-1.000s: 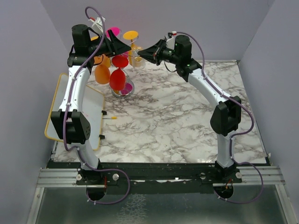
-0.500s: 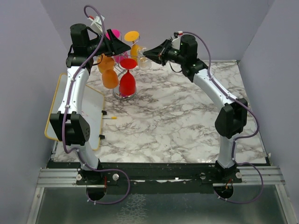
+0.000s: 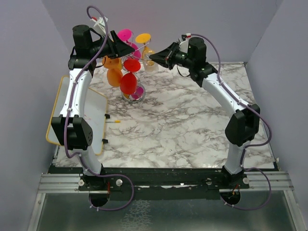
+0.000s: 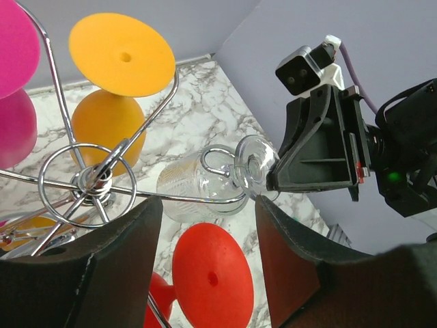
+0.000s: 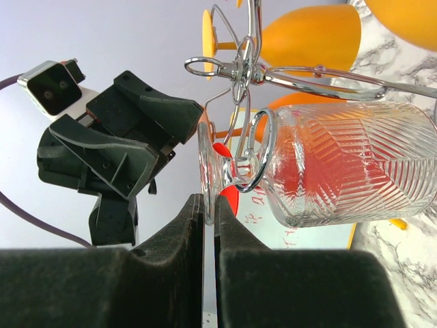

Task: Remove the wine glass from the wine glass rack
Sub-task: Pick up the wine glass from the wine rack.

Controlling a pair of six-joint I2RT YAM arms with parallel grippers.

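The wine glass rack (image 3: 130,67) stands at the back left, and its chrome hub (image 4: 99,179) carries pink, orange and red glasses. A clear ribbed wine glass (image 5: 348,160) hangs by its stem in a wire loop (image 4: 222,160). My right gripper (image 5: 209,201) is shut on the rim of that glass's foot (image 5: 205,154). In the top view it (image 3: 153,57) is just right of the rack. My left gripper (image 4: 208,205) is open at the rack's top. A red glass's foot (image 4: 212,277) lies between its fingers, untouched.
A yellow-rimmed whiteboard tray (image 3: 60,94) lies on the left of the marble table, with a marker (image 3: 113,121) by its edge. The grey back wall is close behind the rack. The orange glass (image 3: 114,76) and red glass (image 3: 129,83) hang low beside the pole.
The right gripper has shifted a little to the right with the clear glass's foot in it. The rack and its hanging glasses have swung and moved right. The left gripper has stayed at the rack's top.
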